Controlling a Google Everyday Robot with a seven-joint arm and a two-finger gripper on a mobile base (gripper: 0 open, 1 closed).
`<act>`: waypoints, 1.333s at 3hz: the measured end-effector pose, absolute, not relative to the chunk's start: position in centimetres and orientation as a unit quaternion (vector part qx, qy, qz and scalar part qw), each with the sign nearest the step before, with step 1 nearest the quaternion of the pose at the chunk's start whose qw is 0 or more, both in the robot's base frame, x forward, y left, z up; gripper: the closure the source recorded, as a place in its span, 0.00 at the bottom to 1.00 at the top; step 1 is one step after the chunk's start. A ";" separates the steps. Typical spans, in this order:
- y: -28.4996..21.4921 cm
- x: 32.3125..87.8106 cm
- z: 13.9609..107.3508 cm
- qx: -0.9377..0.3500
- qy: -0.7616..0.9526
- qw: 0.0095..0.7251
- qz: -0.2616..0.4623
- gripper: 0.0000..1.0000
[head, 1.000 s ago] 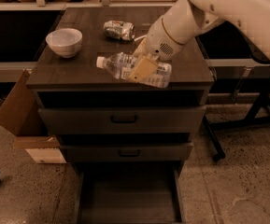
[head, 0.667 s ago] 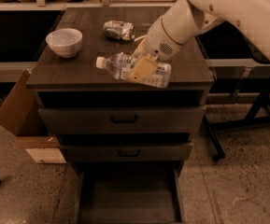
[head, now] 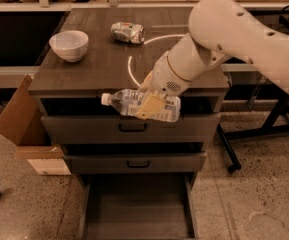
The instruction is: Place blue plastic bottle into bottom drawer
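The blue plastic bottle (head: 134, 104) is a clear bottle with a white cap and pale printed label. It lies sideways in the air, cap to the left, in front of the cabinet's top edge above the upper drawers. My gripper (head: 150, 100) is shut on the bottle's body, with a yellowish finger (head: 149, 106) across the label. The white arm reaches in from the upper right. The bottom drawer (head: 136, 211) is pulled open below, a wide shallow tray with a plain dark floor.
A white bowl (head: 69, 45) and a crushed silver can (head: 127, 32) sit on the cabinet top (head: 99, 64). Two shut upper drawers have black handles (head: 132, 127). A cardboard box (head: 21, 116) leans at the cabinet's left. A black stand leg (head: 231, 149) is at the right.
The gripper has carried the bottle forward off the cabinet top and lower, so it now hangs in front of the top drawer.
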State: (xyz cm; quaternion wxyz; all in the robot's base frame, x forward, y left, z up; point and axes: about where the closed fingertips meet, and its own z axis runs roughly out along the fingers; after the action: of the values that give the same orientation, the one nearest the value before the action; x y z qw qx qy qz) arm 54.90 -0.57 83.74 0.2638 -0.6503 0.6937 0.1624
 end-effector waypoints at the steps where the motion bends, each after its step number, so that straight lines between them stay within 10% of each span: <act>1: -0.3 53.1 79.6 -0.651 0.696 0.252 0.166 1.00; 4: -0.7 50.4 68.9 -0.623 0.721 0.230 0.197 1.00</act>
State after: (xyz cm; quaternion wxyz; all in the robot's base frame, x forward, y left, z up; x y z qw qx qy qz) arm 50.41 -0.66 68.87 0.2302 -0.6226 0.7215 0.1971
